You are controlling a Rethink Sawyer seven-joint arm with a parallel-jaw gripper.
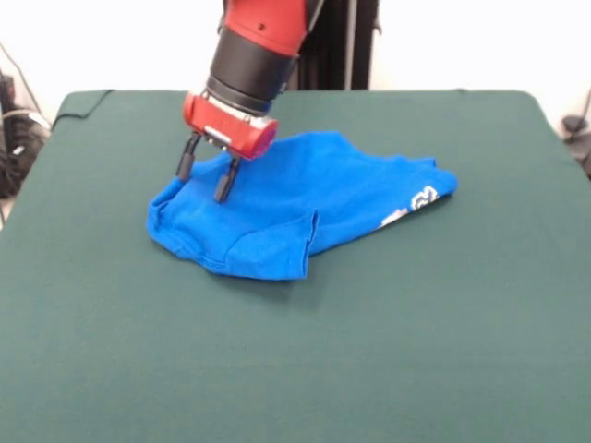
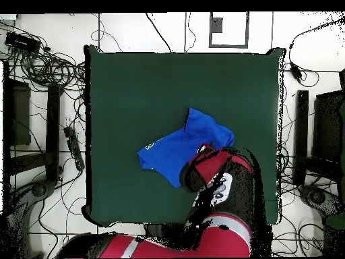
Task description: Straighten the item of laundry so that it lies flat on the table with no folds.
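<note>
The bright blue T-shirt [image 1: 295, 208] lies crumpled and folded over itself near the middle of the dark green table [image 1: 369, 351]. A bit of its white emblem and lettering shows at its right edge. A folded flap sticks out at its front. My gripper [image 1: 205, 177] hangs over the shirt's left end with its two black fingers apart, tips several centimetres above the cloth, holding nothing. In the overhead view the shirt [image 2: 178, 147] lies about at the table's [image 2: 135, 88] centre, and the red arm hides the gripper and the shirt's near right part.
Cables and equipment lie on the floor round the table [image 2: 47, 67]. A cable bundle shows at the left edge of the front view [image 1: 14, 138]. The robot's black pedestal stands behind the table's far edge [image 1: 342, 46].
</note>
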